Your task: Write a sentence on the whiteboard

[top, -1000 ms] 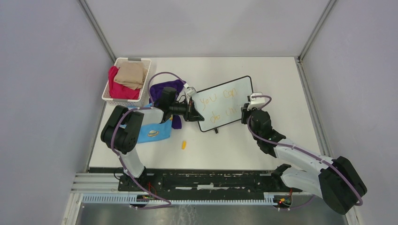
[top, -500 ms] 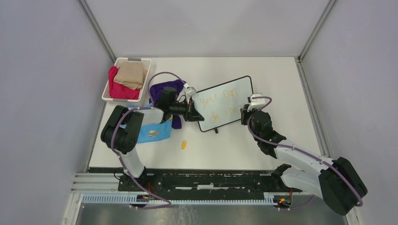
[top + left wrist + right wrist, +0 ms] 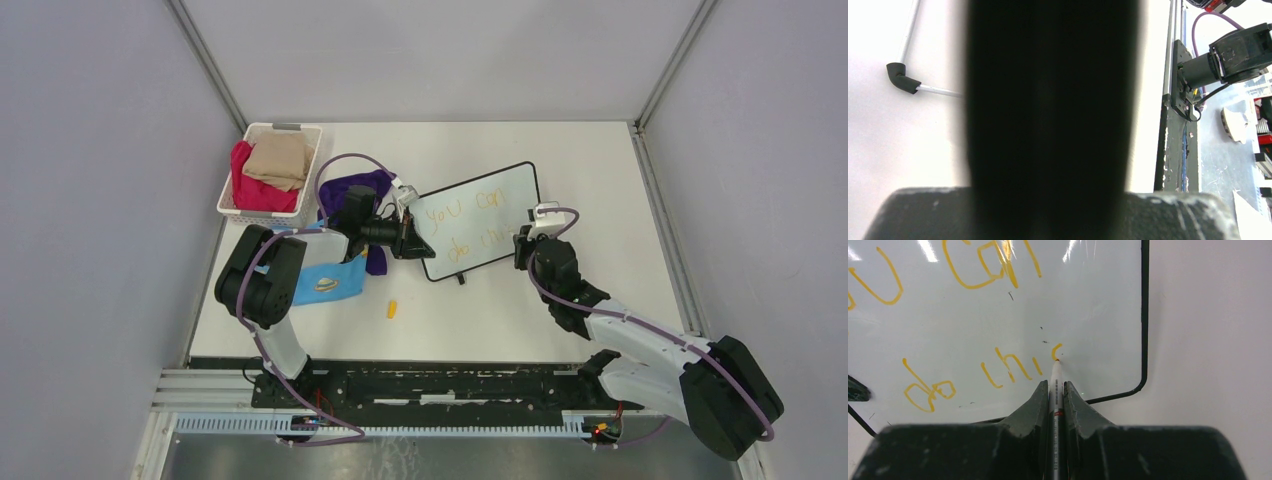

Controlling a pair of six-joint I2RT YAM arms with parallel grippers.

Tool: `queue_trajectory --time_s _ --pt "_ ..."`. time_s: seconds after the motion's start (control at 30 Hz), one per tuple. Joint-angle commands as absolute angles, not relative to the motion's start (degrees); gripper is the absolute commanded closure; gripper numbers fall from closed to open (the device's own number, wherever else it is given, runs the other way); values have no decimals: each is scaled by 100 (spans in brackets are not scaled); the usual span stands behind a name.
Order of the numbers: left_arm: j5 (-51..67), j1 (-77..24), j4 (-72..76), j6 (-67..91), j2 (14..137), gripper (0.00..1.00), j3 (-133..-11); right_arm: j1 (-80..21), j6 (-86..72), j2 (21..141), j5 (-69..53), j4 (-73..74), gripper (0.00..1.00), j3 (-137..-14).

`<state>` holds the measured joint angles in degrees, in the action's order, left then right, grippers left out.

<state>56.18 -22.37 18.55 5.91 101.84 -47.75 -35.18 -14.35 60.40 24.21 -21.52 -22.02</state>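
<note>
The whiteboard (image 3: 478,221) sat skewed near the middle of the desk (image 3: 600,200), its right end turned toward the far edge. The sentence (image 3: 458,211) ran across it in thin yellow-orange strokes. The upper line read "you can", and the lower line read "do thi" followed by one short curved stroke.

The right pincer (image 3: 1056,385) was closed tight on a slim white marker (image 3: 1056,371), one finger on each side of the barrel. The orange tip touched the board at the lower end of that curved stroke, not far from the board's lower right corner.

The left pincer (image 3: 408,238) reached in from the left and met the board's left edge. Its own camera saw little but a broad black band close to the lens, so the grip was hard to read there. From above it appeared clamped shut on the frame.

A white basket (image 3: 262,212) stood at the far left of the desk with red and tan cloth in it. A purple cloth (image 3: 352,187) lay just beside the basket, behind the left arm, and a blue cloth (image 3: 325,283) lay nearer. A small yellow-orange cap (image 3: 393,309) rested on the bare desk, apart from the board's near left corner.
</note>
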Motion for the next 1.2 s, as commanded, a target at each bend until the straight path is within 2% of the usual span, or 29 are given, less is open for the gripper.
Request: queue_trajectory --time_s 0.0,0.33,0.97,1.17 --pt "4961 -2408 1054 156 10537 98 -4667 -3512 -1537 6080 2700 -1922 100 -2179" --pt "4948 -2416 1037 149 10524 98 -4676 -3502 -1578 6191 2706 -1736 100 -2228" --pt "4939 -2435 1002 132 10520 98 -4685 -3496 -1570 6194 1635 -1934 100 -2349" --pt "4926 -2435 994 124 10504 98 -4685 -3503 -1574 5846 1740 -1704 100 -2399"
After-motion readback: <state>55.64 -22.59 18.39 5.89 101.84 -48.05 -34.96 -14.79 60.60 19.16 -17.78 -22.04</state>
